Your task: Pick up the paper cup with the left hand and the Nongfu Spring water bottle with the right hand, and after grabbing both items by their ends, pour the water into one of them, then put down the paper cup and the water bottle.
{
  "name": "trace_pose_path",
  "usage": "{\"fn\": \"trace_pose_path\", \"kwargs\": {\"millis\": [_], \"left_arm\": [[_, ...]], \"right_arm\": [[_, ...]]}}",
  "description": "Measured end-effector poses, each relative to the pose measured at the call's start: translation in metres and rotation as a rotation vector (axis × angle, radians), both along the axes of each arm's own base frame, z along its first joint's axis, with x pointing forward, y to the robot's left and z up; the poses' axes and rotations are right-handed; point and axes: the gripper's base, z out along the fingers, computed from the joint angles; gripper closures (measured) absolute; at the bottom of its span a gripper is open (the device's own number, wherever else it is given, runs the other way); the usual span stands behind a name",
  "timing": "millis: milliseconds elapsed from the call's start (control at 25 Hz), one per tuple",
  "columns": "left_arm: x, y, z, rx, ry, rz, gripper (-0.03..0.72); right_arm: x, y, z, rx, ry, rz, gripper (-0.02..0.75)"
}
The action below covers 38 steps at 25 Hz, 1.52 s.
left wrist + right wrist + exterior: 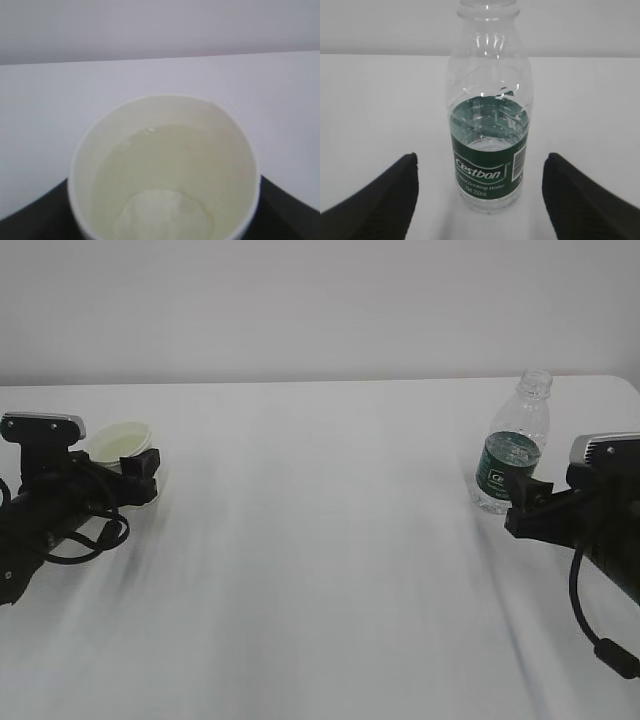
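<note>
- Since both vessels stand upright on the surface (pixel 320 570), you can withdraw.
- Left tool (pixel 140 475): straddling the paper cup (pixel 165 170), grip unclear.
- Right tool (pixel 480 200): released, flanking the Cestbon water bottle (pixel 489 110).

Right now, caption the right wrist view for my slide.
Open right gripper flanks an upright, capless water bottle on the white table.

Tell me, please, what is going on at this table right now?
Two black robot arms work a white table. The left gripper sits around a pale paper cup holding clear water. The right gripper is open, its fingers either side of a clear ribbed plastic bottle with a green label, not touching it. Both stand upright.
</note>
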Motion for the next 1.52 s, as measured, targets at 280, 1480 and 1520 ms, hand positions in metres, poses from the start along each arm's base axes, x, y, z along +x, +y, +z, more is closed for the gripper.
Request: {"fn": "trace_pose_path", "kwargs": {"millis": [280, 1480, 1520], "left_arm": [[0.0, 0.0, 0.0, 0.0, 0.0, 0.0, 0.101], [-0.082, 0.016, 0.0, 0.028, 0.159, 0.01, 0.101], [-0.083, 0.016, 0.001, 0.028, 0.16, 0.01, 0.101]], "right_arm": [[0.0, 0.0, 0.0, 0.0, 0.0, 0.0, 0.15], [-0.013, -0.002, 0.014, 0.007, -0.033, 0.0, 0.15], [-0.015, -0.003, 0.015, 0.007, -0.033, 0.0, 0.15]]}}
